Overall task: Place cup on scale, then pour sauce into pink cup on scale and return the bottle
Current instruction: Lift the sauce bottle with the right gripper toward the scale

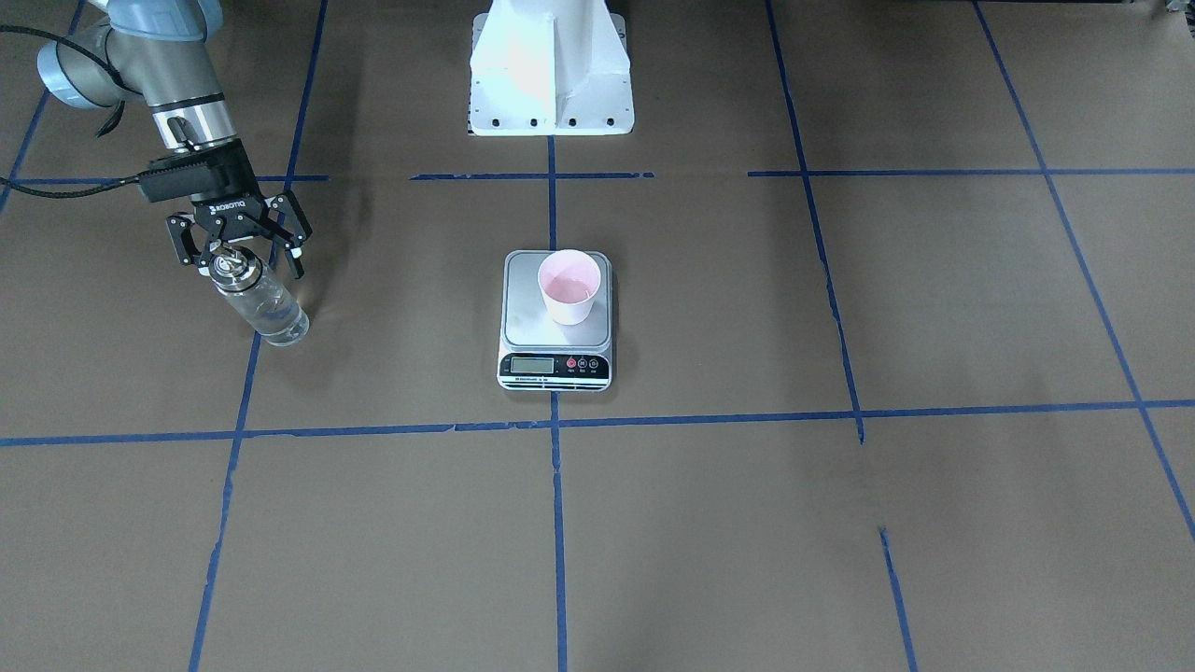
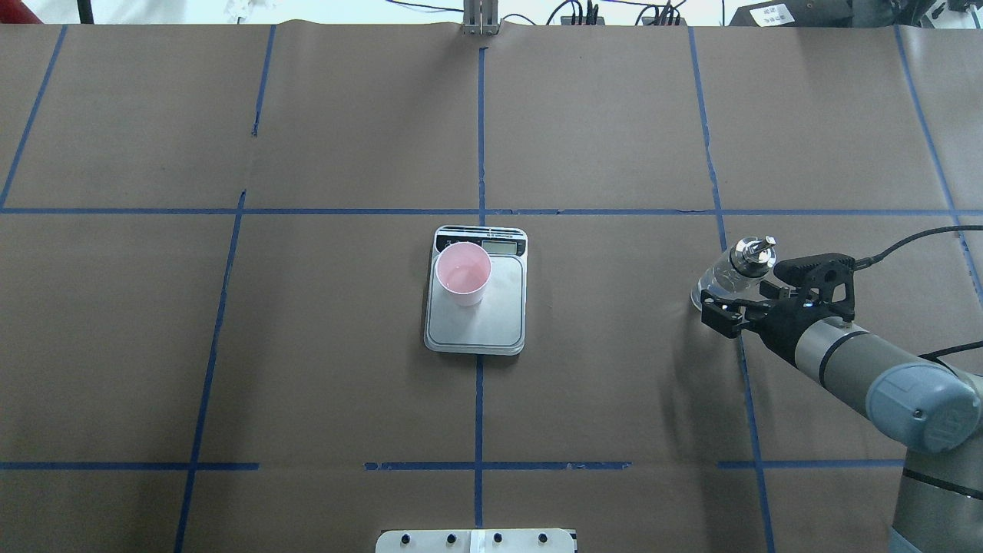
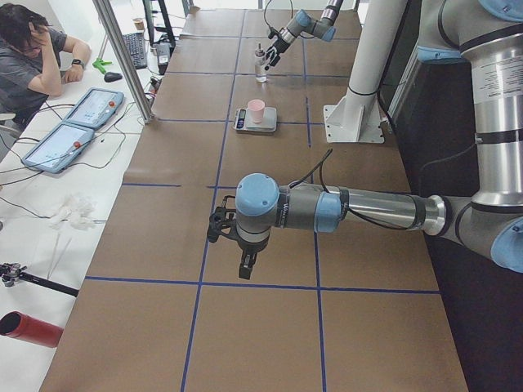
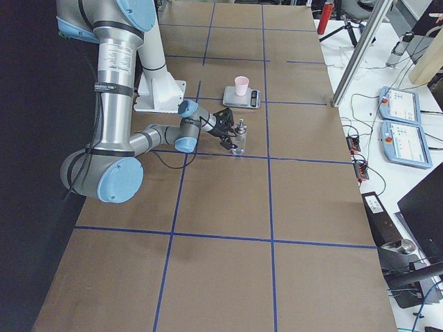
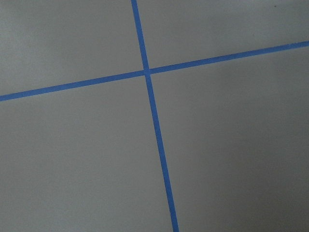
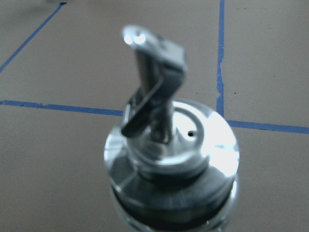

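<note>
While the brown table with its blue tape lines takes up nearly everything, the left gripper hangs over a tape crossing, well apart from the rest. It shows only in the side view, and its fingers are apart. At centre frame in the front-facing view lies the scale, display toward the lower edge. At upper left the bottle stands on the table, the right gripper spread wide around its cap, gripping nothing. The cup stands upright on the scale's platform, toward its upper right corner.
</note>
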{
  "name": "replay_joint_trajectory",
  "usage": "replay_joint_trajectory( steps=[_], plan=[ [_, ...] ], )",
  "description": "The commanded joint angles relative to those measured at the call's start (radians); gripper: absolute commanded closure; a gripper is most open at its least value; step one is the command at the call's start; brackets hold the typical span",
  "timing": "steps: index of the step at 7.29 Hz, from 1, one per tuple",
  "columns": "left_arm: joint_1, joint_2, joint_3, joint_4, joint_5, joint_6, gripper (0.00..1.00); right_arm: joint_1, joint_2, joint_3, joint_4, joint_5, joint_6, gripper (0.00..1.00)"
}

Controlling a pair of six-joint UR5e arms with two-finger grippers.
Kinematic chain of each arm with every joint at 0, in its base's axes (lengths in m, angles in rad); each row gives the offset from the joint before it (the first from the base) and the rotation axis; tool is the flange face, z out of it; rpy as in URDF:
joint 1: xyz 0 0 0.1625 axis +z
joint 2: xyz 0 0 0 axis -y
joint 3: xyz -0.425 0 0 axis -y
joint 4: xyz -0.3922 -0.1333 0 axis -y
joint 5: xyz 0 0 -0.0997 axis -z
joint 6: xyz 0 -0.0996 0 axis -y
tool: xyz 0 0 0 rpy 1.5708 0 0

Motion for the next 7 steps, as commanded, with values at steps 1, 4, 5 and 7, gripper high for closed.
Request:
replay_joint_trajectory(
  steps=[1, 4, 5, 7],
  plan=[
    [0.0, 0.0, -0.001, 0.001, 0.0, 0.0, 0.0, -0.001, 0.052, -0.074, 0.03, -0.059, -0.017, 0.0],
    [0.0, 0.0, -0.001, 0.0, 0.0, 0.0, 0.0, -0.001, 0.055, -0.086, 0.03, -0.127, -0.038, 0.0],
    [0.0, 0.0, -0.001, 0.0, 0.0, 0.0, 0.0, -0.001, 0.057, -0.088, 0.03, -0.165, -0.037, 0.29],
    [0.0, 0.0, -0.001, 0.0, -0.003, 0.0, 0.0, -0.001, 0.054, -0.083, 0.031, -0.218, -0.037, 1.0]
  ],
)
